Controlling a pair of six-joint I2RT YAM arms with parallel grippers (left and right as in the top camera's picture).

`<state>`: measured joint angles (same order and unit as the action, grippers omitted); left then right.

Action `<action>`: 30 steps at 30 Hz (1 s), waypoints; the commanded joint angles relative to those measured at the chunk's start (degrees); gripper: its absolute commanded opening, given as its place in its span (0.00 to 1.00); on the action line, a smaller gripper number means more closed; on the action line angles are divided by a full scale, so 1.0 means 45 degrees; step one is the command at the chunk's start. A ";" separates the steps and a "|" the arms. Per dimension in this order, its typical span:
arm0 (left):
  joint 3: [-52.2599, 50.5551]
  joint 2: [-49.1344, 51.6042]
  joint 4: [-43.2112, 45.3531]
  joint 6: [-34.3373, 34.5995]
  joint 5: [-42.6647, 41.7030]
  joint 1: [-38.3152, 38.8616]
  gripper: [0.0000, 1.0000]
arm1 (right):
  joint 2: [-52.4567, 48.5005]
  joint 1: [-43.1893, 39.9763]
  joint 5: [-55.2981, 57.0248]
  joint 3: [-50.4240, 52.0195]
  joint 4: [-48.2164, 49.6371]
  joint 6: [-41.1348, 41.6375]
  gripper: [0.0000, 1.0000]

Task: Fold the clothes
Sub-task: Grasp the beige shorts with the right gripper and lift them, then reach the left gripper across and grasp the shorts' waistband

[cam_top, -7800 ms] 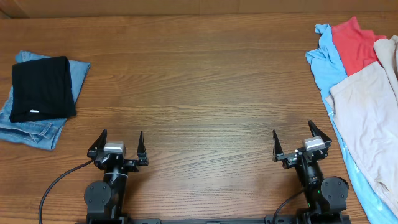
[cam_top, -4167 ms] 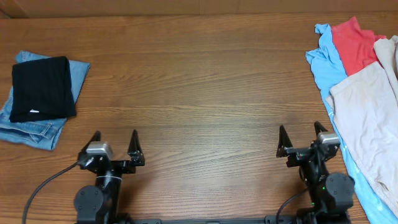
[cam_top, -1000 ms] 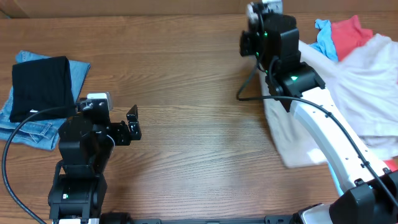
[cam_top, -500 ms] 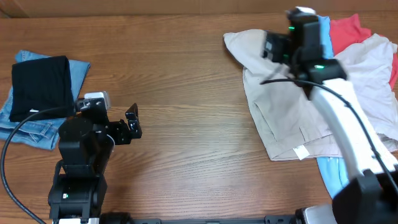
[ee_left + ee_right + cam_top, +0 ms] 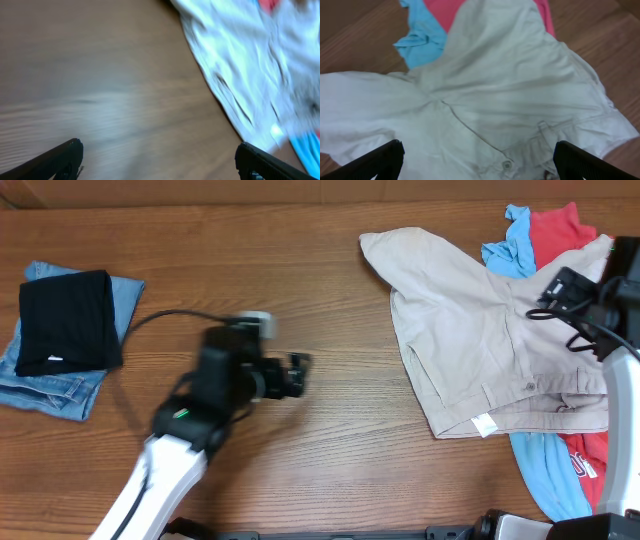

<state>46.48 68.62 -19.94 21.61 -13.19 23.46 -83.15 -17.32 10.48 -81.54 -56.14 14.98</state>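
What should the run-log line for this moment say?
garment: khaki shorts spread, unfolded | left end effector: open, empty, over bare table | right end effector: open, above shorts

1. The left arm (image 5: 215, 390) is blurred in the overhead view, and the jaws of the left gripper (image 5: 297, 373) cannot be made out there.
2. The left wrist view is mostly smeared. The shorts (image 5: 235, 65) are a pale streak, and the fingertips (image 5: 65, 157) are in view near the bottom edge.
3. The right arm (image 5: 625, 410) runs off the overhead view's right edge.
4. The red top (image 5: 555, 225) and blue top (image 5: 545, 475) lie mostly under the shorts.
5. The label (image 5: 485, 425) is too small to read.
6. The black cloth (image 5: 65, 320) covers much of the jeans (image 5: 60, 390).
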 commanded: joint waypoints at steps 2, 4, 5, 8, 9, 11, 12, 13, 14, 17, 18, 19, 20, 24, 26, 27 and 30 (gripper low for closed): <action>0.1909 0.3084 0.0160 0.0986 -0.0364 0.2239 1.00 | 0.0049 -0.0908 -0.0068 -0.0155 -0.0359 0.0117 1.00; 0.2880 0.4585 0.0160 0.1413 -0.0520 0.2895 1.00 | 0.0049 -0.1064 -0.0185 -0.0155 -0.0437 0.0117 1.00; 0.3473 0.5455 0.0165 0.1705 -0.0806 0.3181 1.00 | 0.0049 -0.1127 -0.0364 -0.0155 -0.0432 0.0121 1.00; 0.5226 0.8340 0.0505 0.3385 -0.2399 0.4114 1.00 | 0.0049 -0.1171 -0.0505 -0.0155 -0.0408 0.0117 1.00; 0.5391 0.8709 0.0680 0.3716 -0.2749 0.4250 1.00 | 0.0049 -0.1171 -0.0559 -0.0155 -0.0393 0.0117 1.00; 0.5659 0.9680 0.1506 0.5042 -0.3706 0.4677 1.00 | 0.0049 -0.1171 -0.0593 -0.0155 -0.0359 0.0117 1.00; 0.5659 1.0010 0.1909 0.5576 -0.4070 0.4881 1.00 | 0.0049 -0.1171 -0.0593 -0.0155 -0.0359 0.0117 1.00; 0.5659 1.0185 0.2064 0.5940 -0.4143 0.4988 1.00 | 0.0049 -0.1171 -0.0597 -0.0155 -0.0364 0.0117 1.00; 0.5659 1.0414 0.2234 0.6319 -0.4313 0.5144 1.00 | 0.0049 -0.1171 -0.0636 -0.0155 -0.0364 0.0121 1.00; 0.5659 1.0904 0.2749 0.6970 -0.4401 0.5489 0.99 | 0.0049 -0.1171 -0.0685 -0.0155 -0.0369 0.0121 1.00; 0.5659 1.0987 0.2958 0.6975 -0.4410 0.5557 0.96 | 0.0049 -0.1171 -0.0695 -0.0155 -0.0374 0.0126 1.00; 0.5659 1.1108 0.3254 0.6970 -0.4405 0.5629 0.92 | 0.0049 -0.1171 -0.0743 -0.0155 -0.0369 0.0126 1.00; 0.5659 1.1166 0.3463 0.6975 -0.4405 0.5673 0.85 | 0.0049 -0.1171 -0.0845 -0.0155 -0.0369 0.0126 1.00; 0.5659 1.1672 0.3939 0.7257 -0.4333 0.5858 0.24 | 0.0049 -0.1171 -0.1020 -0.0155 -0.0379 0.0117 1.00; 0.5663 1.1706 0.3944 0.7198 -0.4245 0.5853 0.11 | 0.0049 -0.1171 -0.1025 -0.0155 -0.0374 0.0121 1.00; 0.5663 1.1706 0.3968 0.7203 -0.4065 0.5853 0.12 | 0.0049 -0.1171 -0.1025 -0.0155 -0.0374 0.0121 1.00; 0.5663 1.1706 0.3973 0.7213 -0.3759 0.5867 0.34 | 0.0049 -0.1171 -0.1025 -0.0155 -0.0374 0.0117 1.00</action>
<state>70.83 120.44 -2.31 53.23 -31.42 49.54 -83.22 -22.48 6.17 -81.54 -58.11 15.05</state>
